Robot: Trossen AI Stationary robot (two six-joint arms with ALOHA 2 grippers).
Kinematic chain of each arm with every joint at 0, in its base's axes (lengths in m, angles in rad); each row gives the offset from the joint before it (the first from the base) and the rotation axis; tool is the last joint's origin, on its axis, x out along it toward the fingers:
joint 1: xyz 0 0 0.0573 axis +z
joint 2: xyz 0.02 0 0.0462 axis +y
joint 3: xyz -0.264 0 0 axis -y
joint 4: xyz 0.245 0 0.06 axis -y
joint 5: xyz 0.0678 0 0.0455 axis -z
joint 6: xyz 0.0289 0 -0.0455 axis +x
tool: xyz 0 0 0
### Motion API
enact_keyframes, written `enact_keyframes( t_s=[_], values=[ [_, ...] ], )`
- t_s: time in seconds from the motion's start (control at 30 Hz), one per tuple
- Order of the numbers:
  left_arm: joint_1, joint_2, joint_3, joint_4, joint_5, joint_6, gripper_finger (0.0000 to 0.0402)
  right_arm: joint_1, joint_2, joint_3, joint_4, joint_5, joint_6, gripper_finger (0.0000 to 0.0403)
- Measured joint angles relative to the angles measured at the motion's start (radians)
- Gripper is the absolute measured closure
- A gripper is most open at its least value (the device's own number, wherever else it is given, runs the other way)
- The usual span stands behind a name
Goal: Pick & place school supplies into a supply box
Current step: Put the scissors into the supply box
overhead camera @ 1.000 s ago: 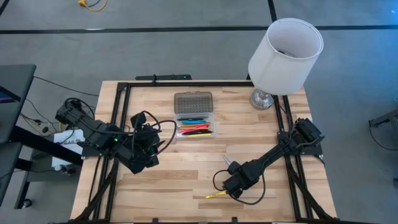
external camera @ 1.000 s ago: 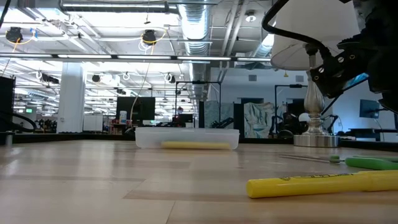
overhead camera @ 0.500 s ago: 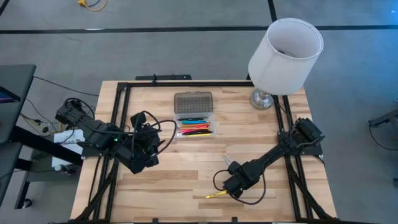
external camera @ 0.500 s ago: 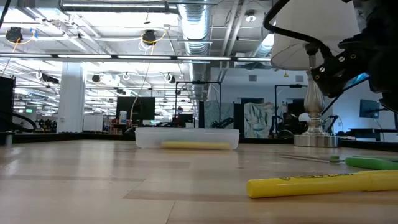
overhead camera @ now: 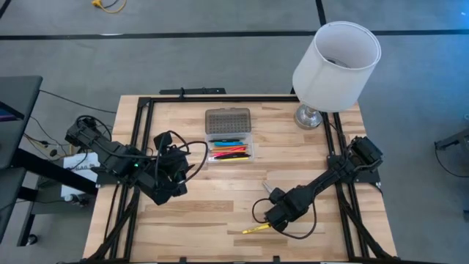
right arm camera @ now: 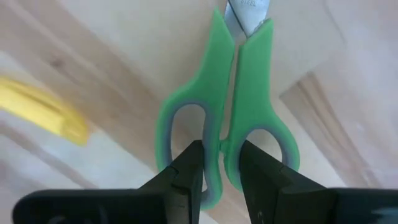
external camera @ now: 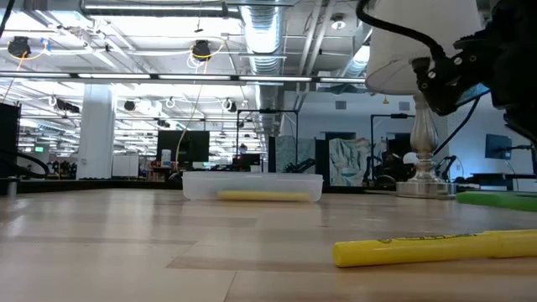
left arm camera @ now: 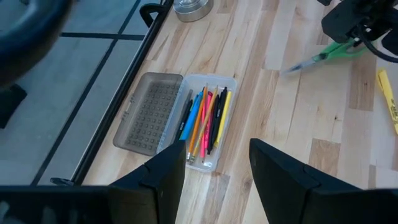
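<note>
The left pincer (overhead camera: 170,189) hangs over the left part of the table (overhead camera: 220,220), its two fingers spread apart with nothing between them; from its wrist view the fingers (left arm camera: 163,180) frame the supply box. The supply box (overhead camera: 230,149) lies at the middle of the table's far half, its grey dotted lid (overhead camera: 227,120) folded open on the far side and the clear base holding a row of pens and pencils (overhead camera: 231,151) in blue, orange, pink, yellow and black, lying side by side along the box's length. In the low view the box (external camera: 252,186) shows as a shallow clear tray with something yellow inside. To the right and nearer, the right pincer (overhead camera: 274,213) is down at the table and gripping the green-handled scissors (right arm camera: 227,118), its fingers closed on the inner bars of the two handle loops where they meet; the blades (overhead camera: 267,188) point away toward the far side. Just beside this pincer, closer to the near edge, a yellow marker (overhead camera: 256,229) lies flat on the wood. At the far right corner stands a lamp with a white shade (overhead camera: 336,64).
</note>
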Motion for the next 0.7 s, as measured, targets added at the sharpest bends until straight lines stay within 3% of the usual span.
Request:
enact_keyframes(
  t_s=[0.53, 0.7],
  values=[
    [0.0, 0.0, 0.0, -0.009, 0.0, -0.004, 0.0228, -0.035, -0.011, 0.098, -0.056, 0.025, -0.202, 0.0326],
    [-0.014, 0.0, 0.0, -0.091, 0.003, -0.09, 0.0228, -0.079, -0.011, 0.129, -0.095, 0.039, -0.29, 0.0326]
  ],
)
